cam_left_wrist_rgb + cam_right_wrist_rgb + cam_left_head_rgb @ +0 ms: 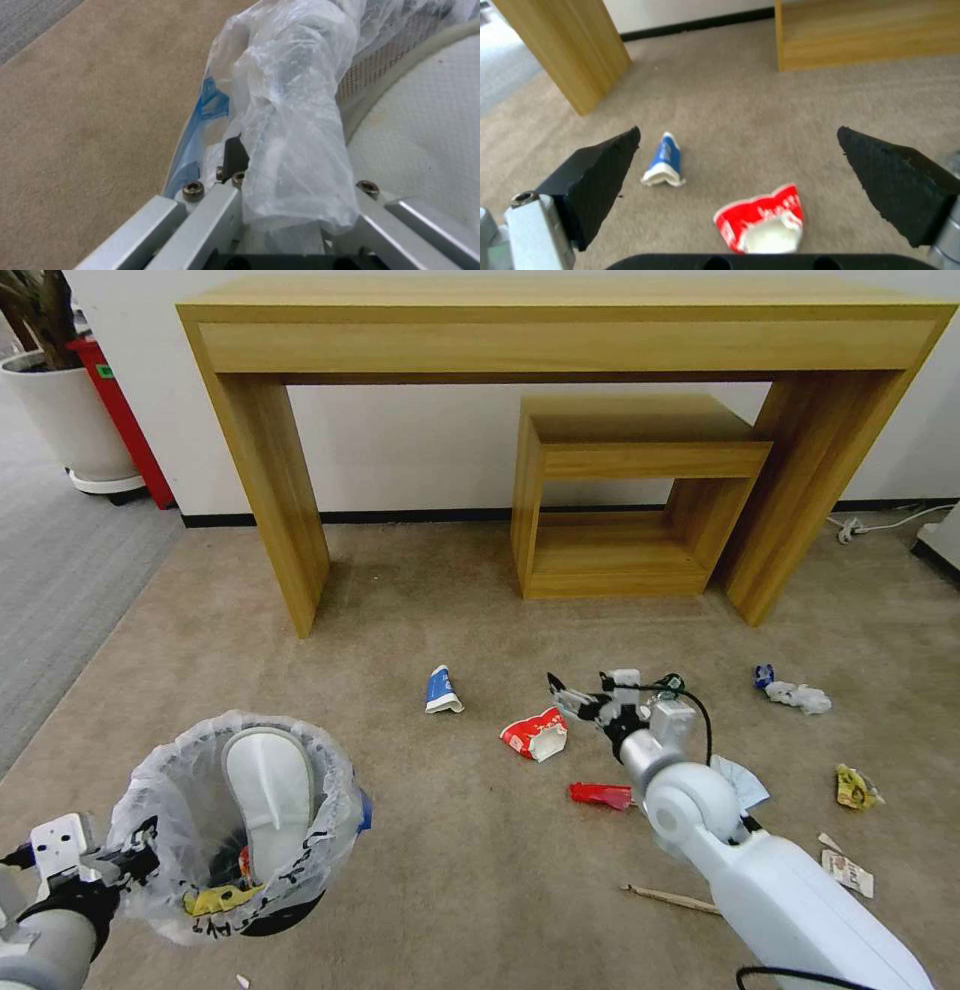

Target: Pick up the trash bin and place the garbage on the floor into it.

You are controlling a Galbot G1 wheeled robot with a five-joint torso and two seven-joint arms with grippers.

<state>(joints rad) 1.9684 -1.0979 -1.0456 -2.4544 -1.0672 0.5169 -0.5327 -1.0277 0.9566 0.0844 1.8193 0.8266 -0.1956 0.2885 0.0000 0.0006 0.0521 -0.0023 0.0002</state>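
The trash bin [150, 800], black with a crinkly plastic liner, hangs at the lower left with my left gripper [120, 862] shut on its rim. The left wrist view shows the liner [295, 112] pinched between the pads. A white slipper [270, 795] stands inside the bin over a yellow wrapper. My right gripper [582, 685] is open, hovering just right of a crushed red-white paper bowl [535, 735]; that bowl [760, 221] lies below the spread fingers [605, 168]. On the beige floor [420, 600] lie a blue-white pack [441, 690], a red wrapper [600, 794] and a wooden stick [670, 897].
More litter lies right of the arm: a tissue with a blue bit [795, 694], a yellow wrapper [857, 787], a small packet [847, 873]. A wooden console table [560, 330] and a small shelf [620, 500] stand against the wall. Grey carpet [60, 570] and a plant pot [60, 410] are at the left.
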